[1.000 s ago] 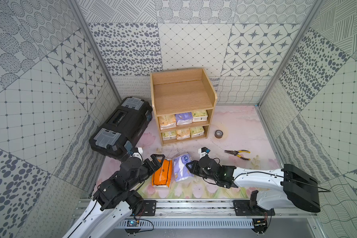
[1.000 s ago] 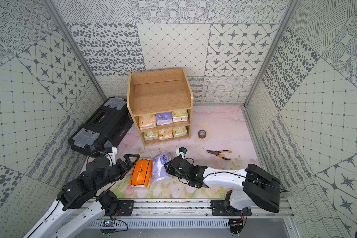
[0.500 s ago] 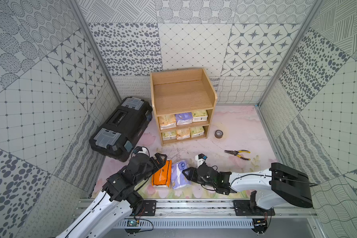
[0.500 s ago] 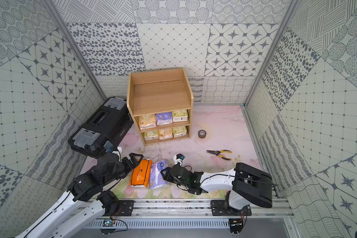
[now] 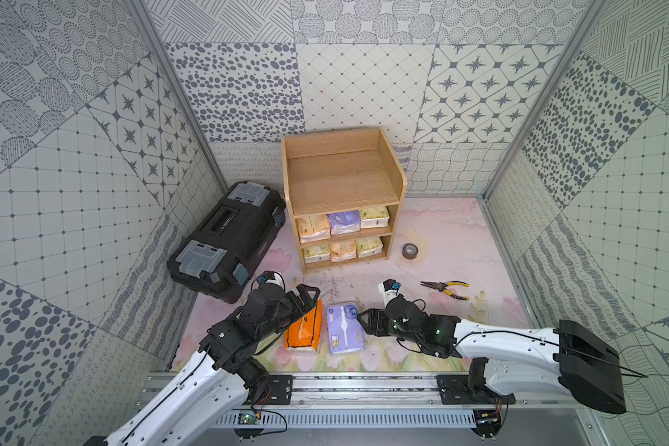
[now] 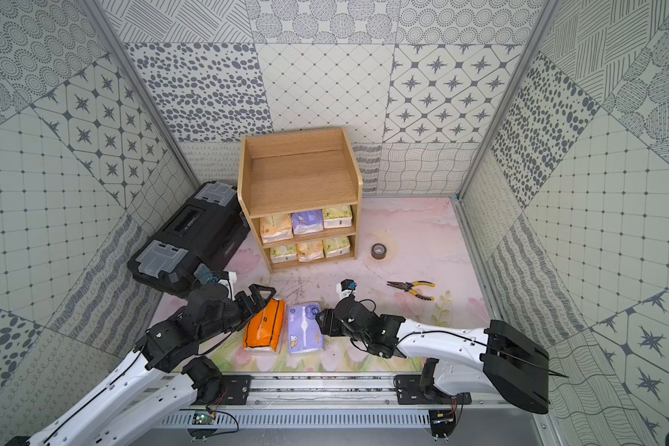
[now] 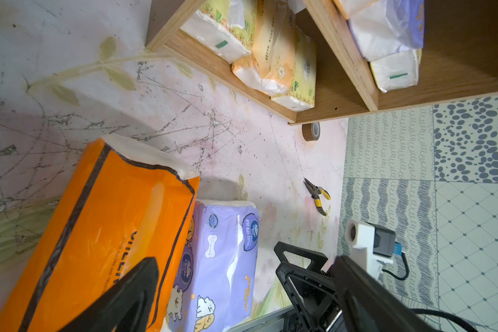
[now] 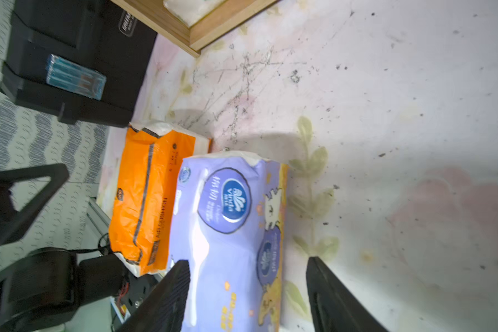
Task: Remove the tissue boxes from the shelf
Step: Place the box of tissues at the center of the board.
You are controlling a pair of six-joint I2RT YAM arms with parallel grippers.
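2 tissue packs, the orange pack [image 5: 304, 328] and the lavender pack [image 5: 344, 328], lay side by side on the counter [image 5: 441, 247] before the shelf [image 5: 344, 181], which held 6 more. We saw the left gripper [image 5: 306, 297] open above the orange pack, and the right gripper [image 5: 364, 323] open, loosely straddling the lavender pack's end.

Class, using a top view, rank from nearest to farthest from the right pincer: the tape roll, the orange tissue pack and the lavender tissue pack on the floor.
1. Lavender tissue pack, right beside the right pincer.
2. Orange tissue pack, on the lavender one's far side.
3. Tape roll, far back, beside the shelf.
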